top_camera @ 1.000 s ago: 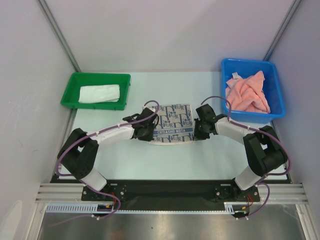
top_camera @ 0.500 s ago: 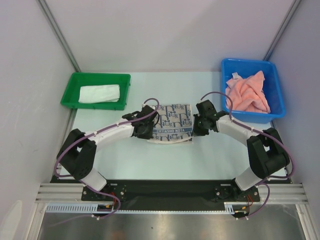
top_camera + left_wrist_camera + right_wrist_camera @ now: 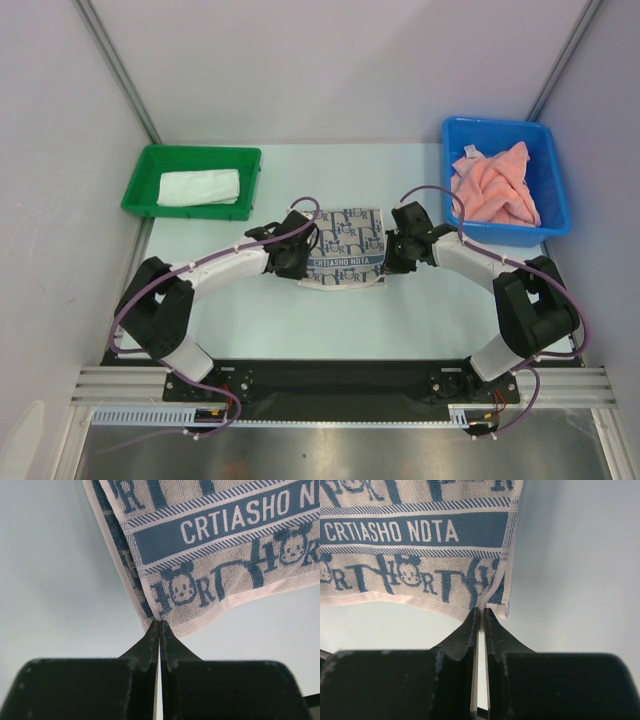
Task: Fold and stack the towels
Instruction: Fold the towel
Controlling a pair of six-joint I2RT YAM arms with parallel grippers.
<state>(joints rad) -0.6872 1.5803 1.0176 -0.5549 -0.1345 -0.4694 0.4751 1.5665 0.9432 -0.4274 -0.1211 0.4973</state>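
Note:
A white towel with blue-grey pattern and lettering (image 3: 345, 240) lies in the middle of the table, partly doubled over. My left gripper (image 3: 298, 262) is shut on its near left corner; in the left wrist view the fingertips (image 3: 159, 626) pinch the corner of the cloth (image 3: 215, 540). At the near right corner my right gripper (image 3: 392, 258) is shut on the hem, and the right wrist view shows a fold of towel (image 3: 410, 535) caught between the tips (image 3: 480, 612). A folded white towel (image 3: 200, 187) rests in the green tray. Crumpled salmon-pink towels (image 3: 492, 185) fill the blue bin.
The green tray (image 3: 150, 165) stands at the back left and the blue bin (image 3: 556, 205) at the back right. Grey walls close in both sides and the back. Both arm bases sit on the black rail at the near edge.
My right gripper has carried the towel's near right corner a little up and away from the bases, while the left has hardly moved. The towel's near edge now sags in a curve between the grippers, baring the lower layer's right corner.

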